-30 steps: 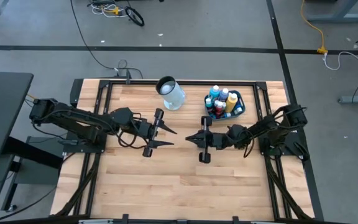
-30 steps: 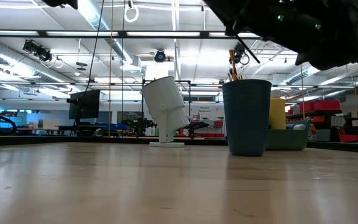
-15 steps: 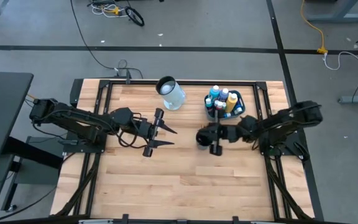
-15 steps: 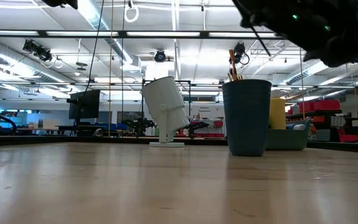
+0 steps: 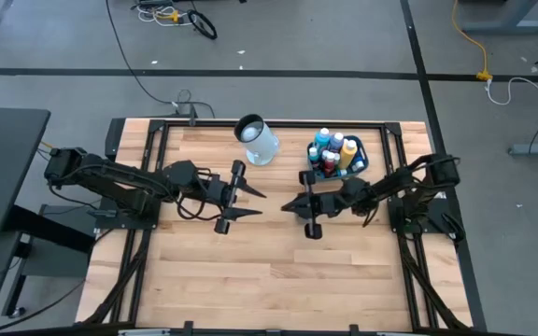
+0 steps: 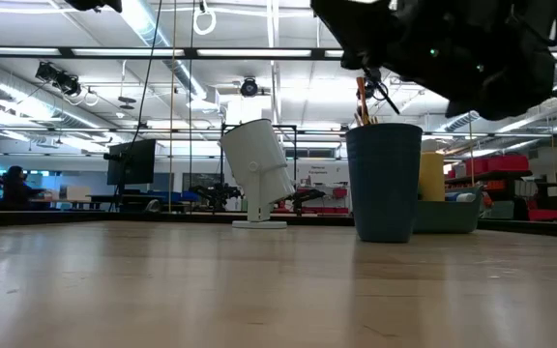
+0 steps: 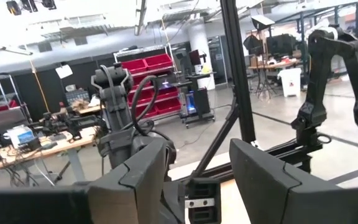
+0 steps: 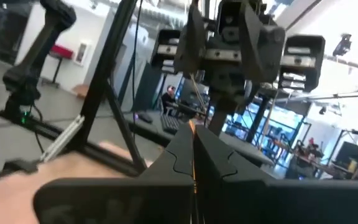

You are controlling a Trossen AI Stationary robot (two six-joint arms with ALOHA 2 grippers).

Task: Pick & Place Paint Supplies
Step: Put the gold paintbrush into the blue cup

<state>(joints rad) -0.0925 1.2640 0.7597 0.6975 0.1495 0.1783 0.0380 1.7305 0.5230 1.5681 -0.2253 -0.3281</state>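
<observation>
My right gripper hangs above the middle of the table, shut on a thin wood-coloured paintbrush. My left gripper faces it a short way to the left, open and holding nothing. At the far right, the teal tub holds several white-capped paint bottles. A dark blue cup with more brushes standing in it rests on the table beside the tub. My right gripper pinches the thin paintbrush handle between its two shut fingers. The brush lies along the fingers and sticks out past their tips. The fingers point roughly level toward the table's left side, and the brush is clear of the table. Which end it holds, I cannot tell.
A white jug stands tilted on its base at the far middle of the table. A dark metal frame runs around the wooden top. The near half of the table is bare wood.
My right gripper drew back toward the table's right edge and turned, then came back toward the left gripper to about where it was. It stayed shut throughout.
</observation>
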